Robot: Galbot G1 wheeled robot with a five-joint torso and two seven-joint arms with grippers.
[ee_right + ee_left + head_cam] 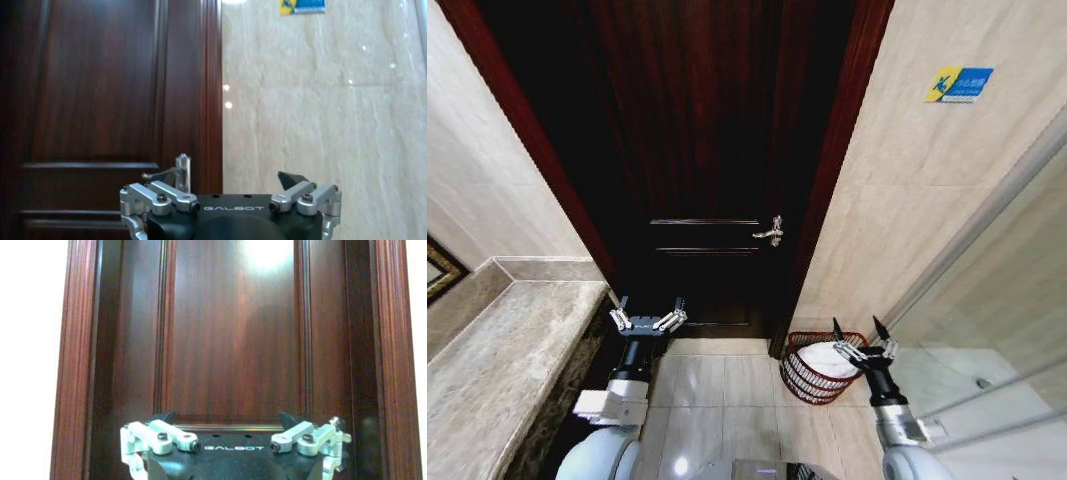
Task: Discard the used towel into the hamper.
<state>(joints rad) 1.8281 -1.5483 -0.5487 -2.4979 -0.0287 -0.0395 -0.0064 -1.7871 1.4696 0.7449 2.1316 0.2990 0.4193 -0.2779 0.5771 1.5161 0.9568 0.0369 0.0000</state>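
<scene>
At the bottom of the head view both arms rise from the robot's body. The left gripper (648, 318) sits lower left of centre, its fingers spread wide with nothing between them, held up in front of the dark wooden door (697, 150). The right gripper (861, 335) sits lower right, likewise spread apart and empty, held well above the height of the hamper (805, 378).

The hamper, a round red-brown wire basket, stands on the tiled floor (717, 395) in the lower right-centre of the frame, beside the foot of the door frame and against the beige marble wall (907, 200). A white towel (827, 358) lies inside it, bunched up and filling the opening.

Along the lower left edge runs a marble countertop (497, 370). On the right a glass panel (1007, 300) slants across the frame.

Farther off, the door carries a metal lever handle (770, 232) near the frame's centre. High in the upper right a small blue and yellow sign (959, 84) is fixed to the wall.

In the left wrist view the left gripper (233, 432) faces the door panel (233, 330); in the right wrist view the right gripper (230, 192) faces the door edge, with the handle (175, 172) just beyond one finger
</scene>
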